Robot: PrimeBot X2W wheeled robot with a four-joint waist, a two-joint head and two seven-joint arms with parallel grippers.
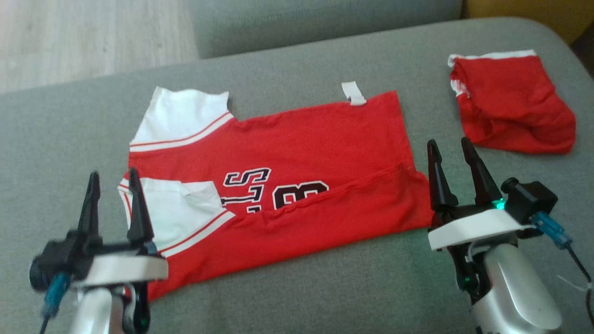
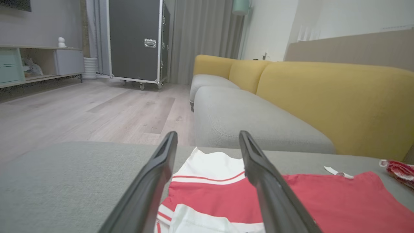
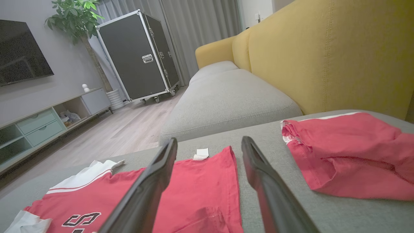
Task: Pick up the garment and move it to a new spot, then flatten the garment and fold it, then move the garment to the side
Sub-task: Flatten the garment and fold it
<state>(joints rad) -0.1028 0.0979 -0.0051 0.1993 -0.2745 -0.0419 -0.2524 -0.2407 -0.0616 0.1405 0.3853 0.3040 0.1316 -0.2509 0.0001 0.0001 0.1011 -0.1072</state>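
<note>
Both pairs of jaws stand spread and hold nothing. The left gripper (image 1: 113, 178) hangs over the shoulder end of the jersey (image 1: 297, 148), its fingers framing the folded-in white sleeve (image 1: 181, 208). In the left wrist view that sleeve lies between the open fingers, with the other sleeve just beyond. The right gripper (image 1: 448, 148) hovers just off the opposite end, beside the near corner of the hem (image 1: 403, 134), with bare grey seat cushion (image 1: 69, 130) beneath it. Its wrist view shows the hem edge running away between the fingers.

The jersey lies flat on the cushion with its long axis left to right — shoulders toward the robot's left, hem toward its right — so each arm faces one short end. The near long edge looks turned up over the lettering, so I judge one lengthwise fold is made. A next fold would likely carry one end over the other. The left gripper is already above cloth, but the right would need to shift inward, to its left, to reach the hem. The red shorts (image 1: 510, 106) lie well apart at the far right — out of that sweep.
</note>
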